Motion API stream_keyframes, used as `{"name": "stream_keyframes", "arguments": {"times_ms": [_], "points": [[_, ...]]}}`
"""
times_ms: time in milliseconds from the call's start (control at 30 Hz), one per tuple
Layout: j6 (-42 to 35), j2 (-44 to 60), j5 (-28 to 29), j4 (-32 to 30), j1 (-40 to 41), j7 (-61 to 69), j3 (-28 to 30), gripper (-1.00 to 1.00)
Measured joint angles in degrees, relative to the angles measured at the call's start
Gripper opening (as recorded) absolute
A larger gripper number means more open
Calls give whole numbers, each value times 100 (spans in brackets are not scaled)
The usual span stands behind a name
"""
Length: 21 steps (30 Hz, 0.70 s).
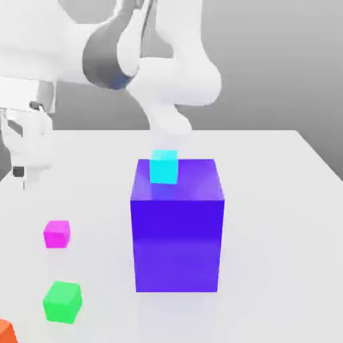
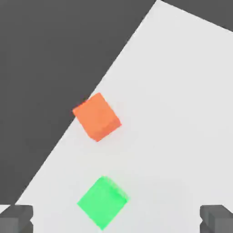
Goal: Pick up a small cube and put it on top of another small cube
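The pink cube (image 1: 57,234) was seen in the ext. view as a small, plain block of bright magenta colour, with flat faces and straight edges; its top was a bit lighter than its front. It was placed flat on the white table (image 1: 268,254), well apart from the big blue block (image 1: 177,244), toward the ext. view's left. The green cube (image 1: 62,302) was placed nearer to that camera than the pink cube, approx. in the same line, and a gap was left between the two.

In the ext. view the cyan cube (image 1: 164,167) was also shown, resting on top of the big blue block, toward the left part of its top face. The white robot arm (image 1: 177,80) was seen behind and above, and its hand (image 1: 28,137) was held above the table at the ext. view's far left.

By the hand view, the orange cube (image 2: 97,117) was given whole, near the table edge, w/ the dark floor (image 2: 45,68) beyond; in the ext. view the same cube was cut by the bottom left corner. The green cube was seen from above there, near the orange cube but not touched by it. The gripper (image 2: 117,219) was spread wide, i.e. its two grey fingers (image 2: 16,219) were held well apart.
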<state>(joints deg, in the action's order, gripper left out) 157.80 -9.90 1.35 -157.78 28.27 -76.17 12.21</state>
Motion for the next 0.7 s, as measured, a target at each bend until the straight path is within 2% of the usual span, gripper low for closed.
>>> {"name": "stream_keyframes", "arguments": {"times_ms": [100, 167, 300, 367, 400, 600, 700], "points": [[487, 691, -80, -470, 509, -485, 336, 0], [803, 1122, -358, -600, 605, -476, 363, 0], [1451, 1964, -1193, -492, 1116, 78, -315, 0], [1786, 2374, -1404, -413, 1518, 237, -765, 0], [1919, 2536, -1453, -382, 1667, 276, -926, -100], [1993, 2618, -1481, -366, 1729, 292, -998, -100], [1697, 2252, -1273, -441, 1475, 136, -691, -100]]}}
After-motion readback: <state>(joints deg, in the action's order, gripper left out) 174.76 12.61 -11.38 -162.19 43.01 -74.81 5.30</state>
